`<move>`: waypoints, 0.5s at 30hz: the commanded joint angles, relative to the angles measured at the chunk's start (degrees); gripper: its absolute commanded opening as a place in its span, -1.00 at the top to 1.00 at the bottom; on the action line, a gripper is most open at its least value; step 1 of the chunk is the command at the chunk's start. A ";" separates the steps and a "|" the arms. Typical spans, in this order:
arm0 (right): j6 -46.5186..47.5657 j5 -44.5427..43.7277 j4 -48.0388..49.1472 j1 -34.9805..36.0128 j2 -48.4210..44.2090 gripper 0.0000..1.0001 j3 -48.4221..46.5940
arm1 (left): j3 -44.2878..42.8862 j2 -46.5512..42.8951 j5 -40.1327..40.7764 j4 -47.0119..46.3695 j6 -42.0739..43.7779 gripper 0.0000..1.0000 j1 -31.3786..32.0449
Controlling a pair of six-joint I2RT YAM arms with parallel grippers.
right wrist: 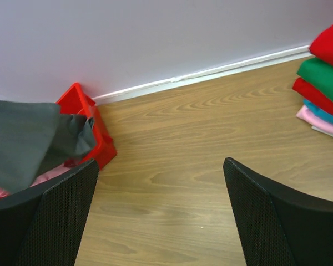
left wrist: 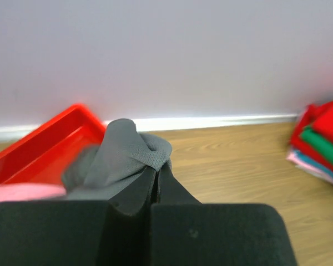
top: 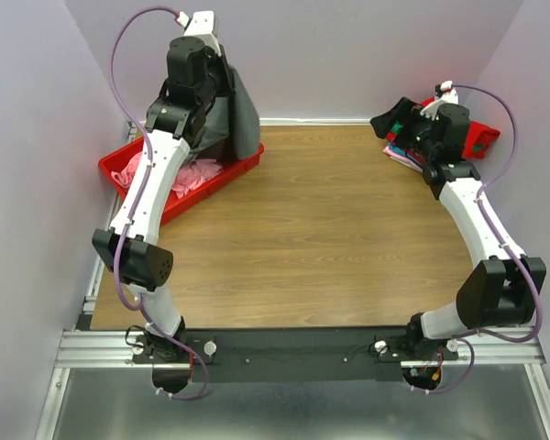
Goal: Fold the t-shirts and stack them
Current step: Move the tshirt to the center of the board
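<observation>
My left gripper (left wrist: 157, 169) is shut on the dark grey t-shirt (left wrist: 119, 158) and holds it raised over the red bin; the shirt hangs down in the top view (top: 236, 115) and shows at the left of the right wrist view (right wrist: 28, 138). A pink t-shirt (top: 188, 176) lies in the bin. A stack of folded t-shirts, red, green and pale pink (right wrist: 324, 83), sits at the far right of the table (top: 412, 147) (left wrist: 322, 144). My right gripper (right wrist: 161, 177) is open and empty, high near that stack (top: 392, 121).
The red plastic bin (top: 243, 171) stands at the far left of the wooden table (top: 321, 238), its corner also in the wrist views (left wrist: 39, 147) (right wrist: 77, 102). Purple walls close the back and sides.
</observation>
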State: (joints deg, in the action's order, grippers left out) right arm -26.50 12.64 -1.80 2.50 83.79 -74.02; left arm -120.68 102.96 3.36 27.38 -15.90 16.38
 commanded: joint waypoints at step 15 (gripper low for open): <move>3.65 -17.91 -1.71 -1.45 -3.98 -1.00 3.97 | -8.37 -10.31 -23.56 -18.92 -8.97 1.00 7.52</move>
State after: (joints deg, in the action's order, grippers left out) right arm -24.03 -0.71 -2.72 1.52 81.28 -71.11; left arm -132.09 96.77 -13.56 15.68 -21.08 23.07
